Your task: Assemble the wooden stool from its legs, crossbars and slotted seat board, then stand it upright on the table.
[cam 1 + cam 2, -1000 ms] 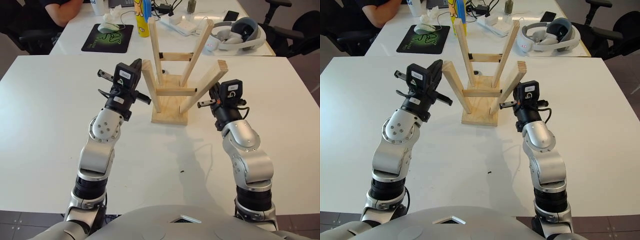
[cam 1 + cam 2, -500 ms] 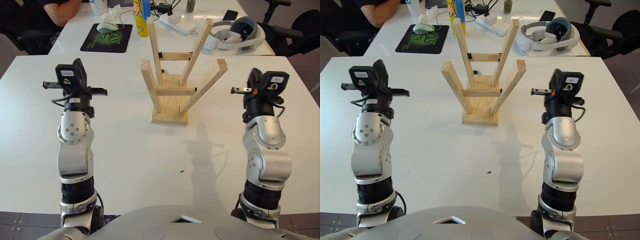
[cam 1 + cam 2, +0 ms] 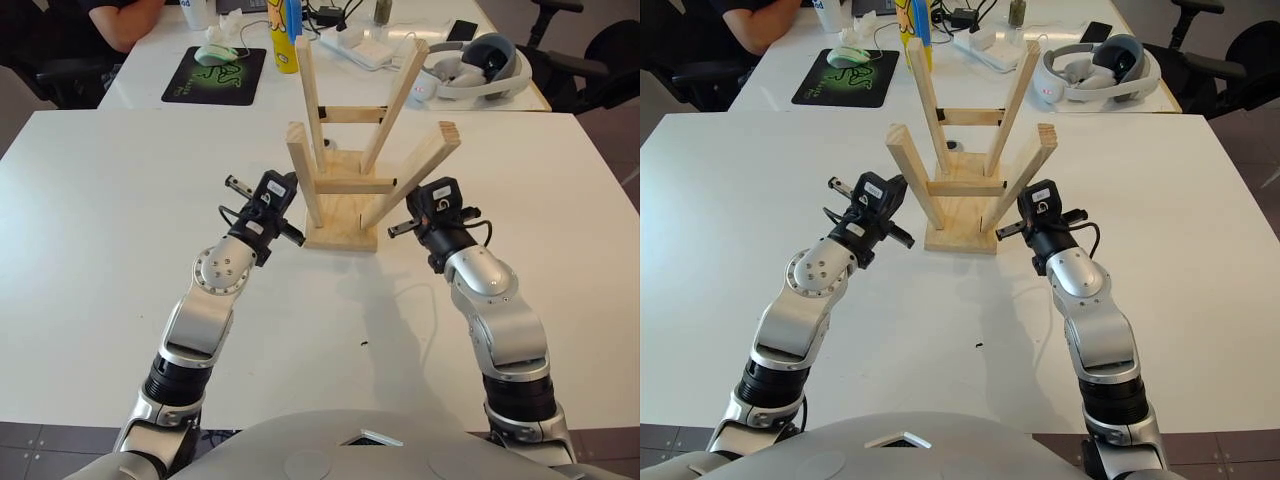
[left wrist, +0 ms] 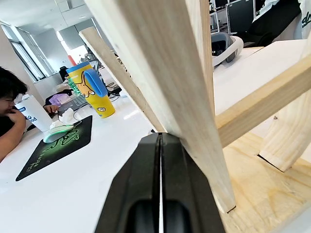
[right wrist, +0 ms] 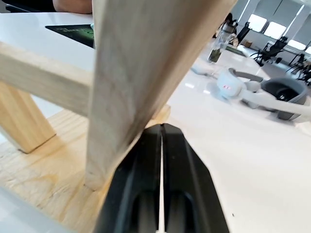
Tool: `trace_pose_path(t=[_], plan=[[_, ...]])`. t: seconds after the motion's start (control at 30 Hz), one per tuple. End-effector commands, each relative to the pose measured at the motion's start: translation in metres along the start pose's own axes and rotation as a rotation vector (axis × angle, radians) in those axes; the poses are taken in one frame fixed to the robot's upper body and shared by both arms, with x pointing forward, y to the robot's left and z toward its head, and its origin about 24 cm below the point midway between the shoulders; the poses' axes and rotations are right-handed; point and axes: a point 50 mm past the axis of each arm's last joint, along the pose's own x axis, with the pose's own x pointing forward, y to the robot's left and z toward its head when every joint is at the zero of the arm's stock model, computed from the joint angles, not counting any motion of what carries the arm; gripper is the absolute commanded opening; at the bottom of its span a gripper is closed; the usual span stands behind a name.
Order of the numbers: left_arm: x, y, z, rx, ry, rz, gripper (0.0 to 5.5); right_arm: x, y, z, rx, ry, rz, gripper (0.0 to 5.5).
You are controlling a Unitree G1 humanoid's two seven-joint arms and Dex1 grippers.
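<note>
On the white tabletop (image 3: pixel 100 250), near the middle of its far edge, we see the wooden stool (image 3: pixel 345 185) upside down, seat board (image 3: pixel 340 236) flat; left gripper (image 4: pixel 160 141) and right gripper (image 5: pixel 161 130), jaws pressed together, flank its near legs (image 3: pixel 304 170)

- We find the stool (image 3: pixel 340 190) upside down on the table (image 3: pixel 100 220), midway across and toward the far edge, with its seat board (image 3: pixel 341 228) flat on the tabletop and its 4 legs (image 3: pixel 312 90) pointing up.
- To its left is the left gripper (image 3: pixel 288 205), just beside the near left leg (image 3: pixel 303 175), about halfway up it.
- To its right is the right gripper (image 3: pixel 425 205), just beside the near right leg (image 3: pixel 415 180).
- Behind our table we see a 2nd table (image 3: pixel 150 90). On it a mouse (image 3: pixel 217 55) lies on a mouse pad (image 3: pixel 215 80) at left, a cup (image 3: pixel 286 35) stands just right of the pad, and a headset (image 3: pixel 475 65) lies farther right.
</note>
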Motion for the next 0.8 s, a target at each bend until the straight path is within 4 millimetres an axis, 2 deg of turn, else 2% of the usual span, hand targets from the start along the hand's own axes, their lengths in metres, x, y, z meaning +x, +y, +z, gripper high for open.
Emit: trace_pose_path(t=[0.03,0.07,0.13,0.2,0.27,0.3,0.33,0.4,0.47,0.57,0.67,0.8], plan=[[-0.004,0.016,-0.013,0.024,0.067,0.074,0.01,-0.005,-0.017,-0.001,0.039,-0.029,-0.095,0.0],[-0.005,0.019,-0.019,0.011,0.087,0.086,0.01,-0.005,-0.026,0.014,0.095,-0.131,-0.14,0.0],[-0.005,0.021,-0.025,-0.006,0.11,0.097,0.01,-0.007,-0.036,0.03,0.163,-0.249,-0.18,0.0],[-0.009,0.016,-0.039,-0.047,0.166,0.066,0.01,-0.01,-0.045,0.062,0.25,-0.437,-0.183,0.0],[-0.025,-0.003,-0.065,-0.059,0.28,-0.158,0.01,-0.009,-0.052,0.083,0.302,-0.53,-0.166,0.0],[-0.029,-0.009,-0.07,-0.061,0.305,-0.224,0.01,-0.01,-0.055,0.085,0.309,-0.537,-0.167,0.0],[-0.045,-0.007,-0.083,-0.058,0.37,-0.317,0.01,-0.009,-0.058,0.086,0.303,-0.535,-0.175,0.0],[-0.063,-0.002,-0.095,-0.058,0.433,-0.401,0.01,-0.008,-0.062,0.085,0.293,-0.527,-0.186,0.0],[-0.074,0.006,-0.094,-0.007,0.417,-0.486,0.01,-0.006,-0.067,0.078,0.298,-0.497,-0.218,0.0],[-0.067,0.0,-0.077,-0.003,0.242,-0.598,0.01,-0.01,-0.072,0.07,0.297,-0.477,-0.267,0.0],[-0.047,-0.023,-0.055,-0.054,0.059,-0.605,0.01,-0.006,-0.072,0.067,0.316,-0.466,-0.264,0.0],[-0.03,-0.045,-0.039,-0.08,-0.047,-0.604,0.01,-0.001,-0.071,0.068,0.296,-0.462,-0.237,0.0]])
